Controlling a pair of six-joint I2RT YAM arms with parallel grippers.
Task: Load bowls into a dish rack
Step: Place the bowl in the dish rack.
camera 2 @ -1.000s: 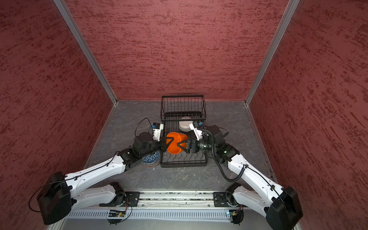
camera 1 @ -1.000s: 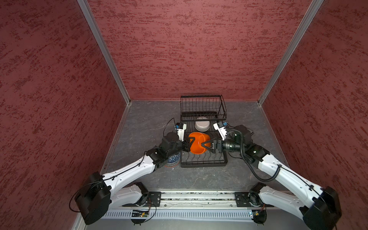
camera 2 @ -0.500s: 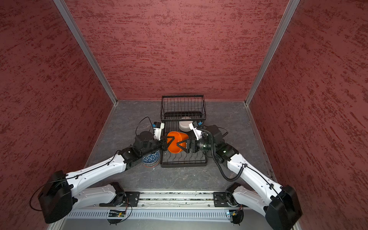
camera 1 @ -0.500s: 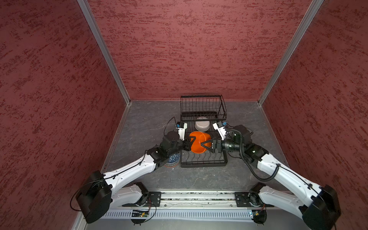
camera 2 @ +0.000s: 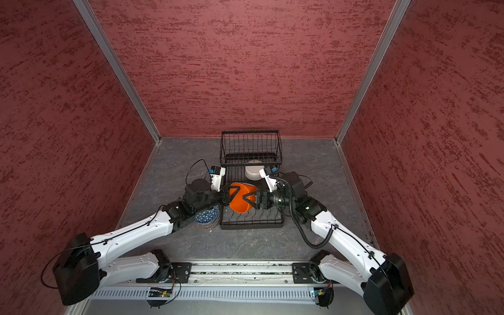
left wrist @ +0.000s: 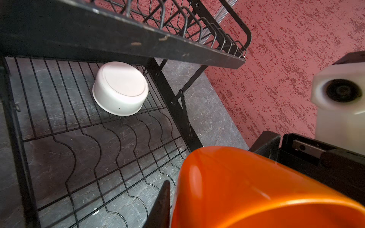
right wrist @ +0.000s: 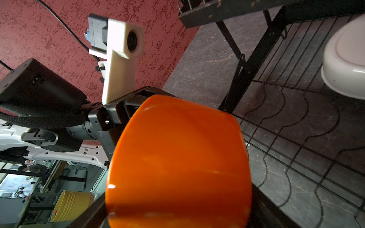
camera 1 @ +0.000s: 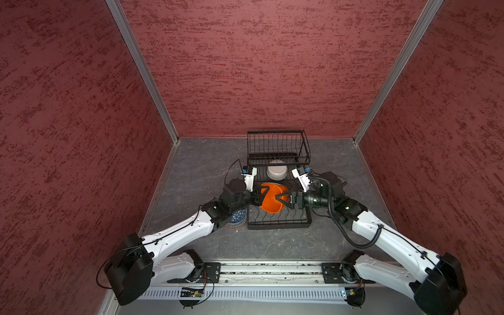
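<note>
Nearest me, a stack of patterned bowls (camera 1: 237,218) sits on the desk (camera 1: 204,169), just beside the rack's (camera 1: 278,222) near left corner and partly under my left arm. The near slots of the rack hold nothing that I can see.

Over the middle of the rack, the orange bowl (camera 1: 271,204) is tipped on its side between my two grippers. The left gripper (camera 1: 259,197) reaches in from the rack's left side. Its jaws are narrow and set across the bowl's rim. In the left wrist view one finger (left wrist: 163,205) stands just beside the bowl's outer wall, and I cannot tell whether it pinches. The right gripper (camera 1: 281,201) comes in from the rack's right side with its jaws wide. In the right wrist view its fingers (right wrist: 88,213) stand on either side of the bowl, but it is not yet holding it. I cannot tell whether the bowl touches the slot wires below.

Farther back, a white bowl (camera 1: 276,172) lies upside down on the rack's base, just under the front edge of the raised basket (camera 1: 278,147). I see nothing in that basket at the rack's far end.
</note>
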